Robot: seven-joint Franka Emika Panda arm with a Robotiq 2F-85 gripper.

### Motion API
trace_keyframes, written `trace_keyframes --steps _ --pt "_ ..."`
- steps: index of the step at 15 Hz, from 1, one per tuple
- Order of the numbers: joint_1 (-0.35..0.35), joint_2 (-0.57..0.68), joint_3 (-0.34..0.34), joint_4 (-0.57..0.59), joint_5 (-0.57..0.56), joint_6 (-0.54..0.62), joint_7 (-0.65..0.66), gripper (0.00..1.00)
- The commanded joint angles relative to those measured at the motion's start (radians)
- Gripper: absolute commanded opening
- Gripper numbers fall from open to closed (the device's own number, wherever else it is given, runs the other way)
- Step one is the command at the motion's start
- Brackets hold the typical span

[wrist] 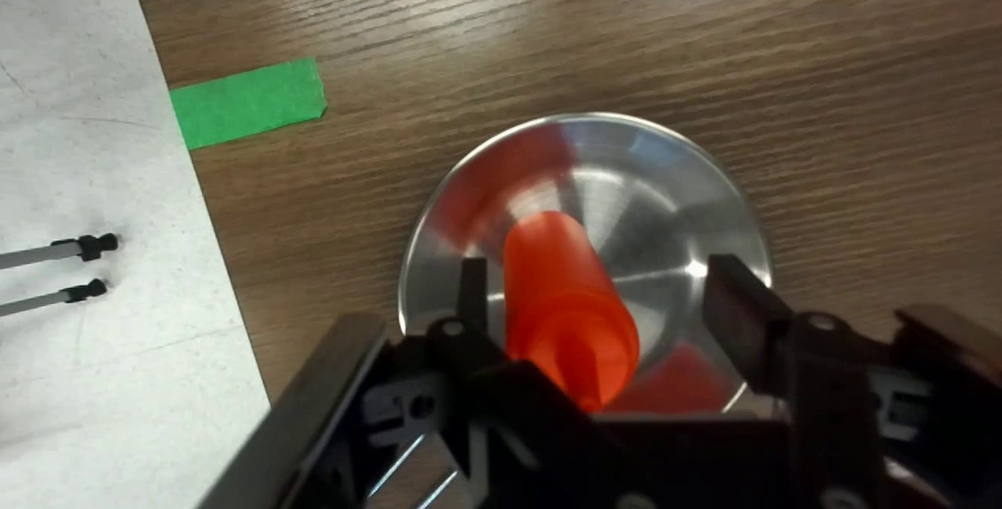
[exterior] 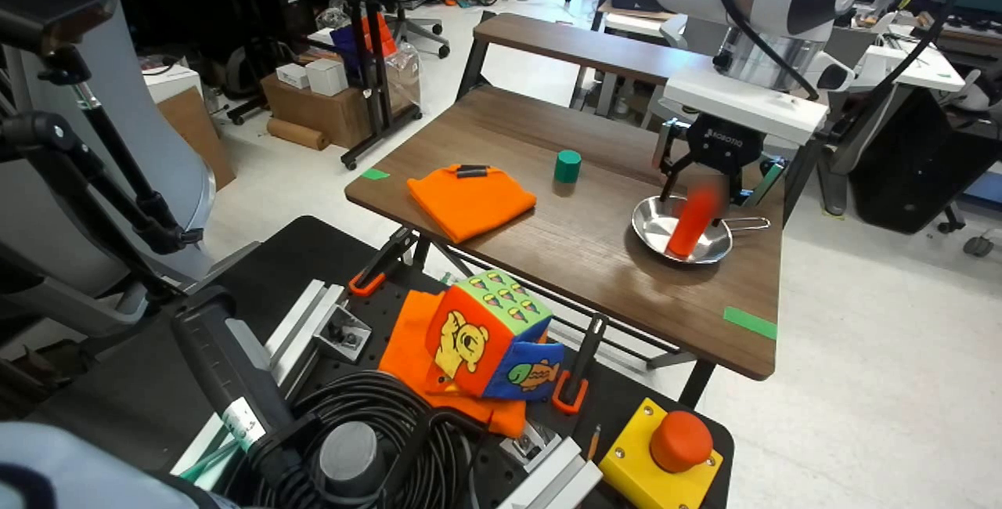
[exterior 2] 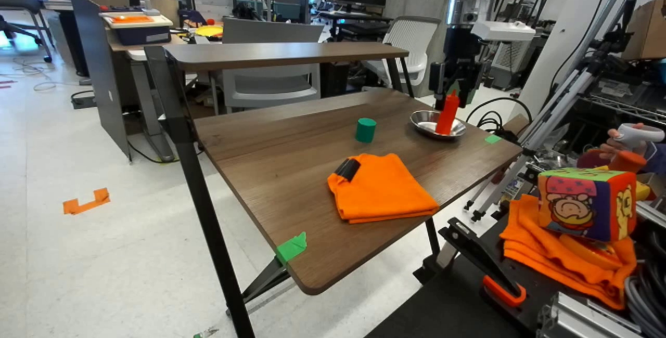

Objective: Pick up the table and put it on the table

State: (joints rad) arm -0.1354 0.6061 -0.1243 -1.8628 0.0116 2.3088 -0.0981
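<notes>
A brown wooden table (exterior: 595, 254) shows in both exterior views (exterior 2: 291, 171) and in the wrist view (wrist: 877, 149). A red squeeze bottle (exterior: 690, 227) stands nozzle up in a shiny metal pan (exterior: 647, 221) on the table; I cannot tell whether it leans. In the wrist view the bottle (wrist: 557, 290) is between the fingers of my gripper (wrist: 596, 278), closer to the left finger, with gaps on both sides. The gripper is open, its fingers over the pan (wrist: 665, 180). The bottle (exterior 2: 447, 115) and pan (exterior 2: 422, 124) also show in an exterior view.
A green cylinder (exterior: 567, 167) stands near the table's middle. A folded orange cloth (exterior: 473, 207) with a black object (exterior: 472, 171) on it lies beyond. The pan handle (exterior: 751, 223) points toward the table's edge. A raised shelf (exterior 2: 291, 53) runs along one side.
</notes>
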Motion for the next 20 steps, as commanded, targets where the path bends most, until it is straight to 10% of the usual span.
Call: trace_keyframes --steps 1,5,20 --pt "0.01 0.027 -0.01 0.052 -0.046 -0.065 0.051 0.42" --pt "0.013 0.014 -0.012 0.055 -0.076 -0.096 0.07 0.12" --pt "0.078 -0.159 0.055 0.067 -0.08 -0.048 0.083 0.12"
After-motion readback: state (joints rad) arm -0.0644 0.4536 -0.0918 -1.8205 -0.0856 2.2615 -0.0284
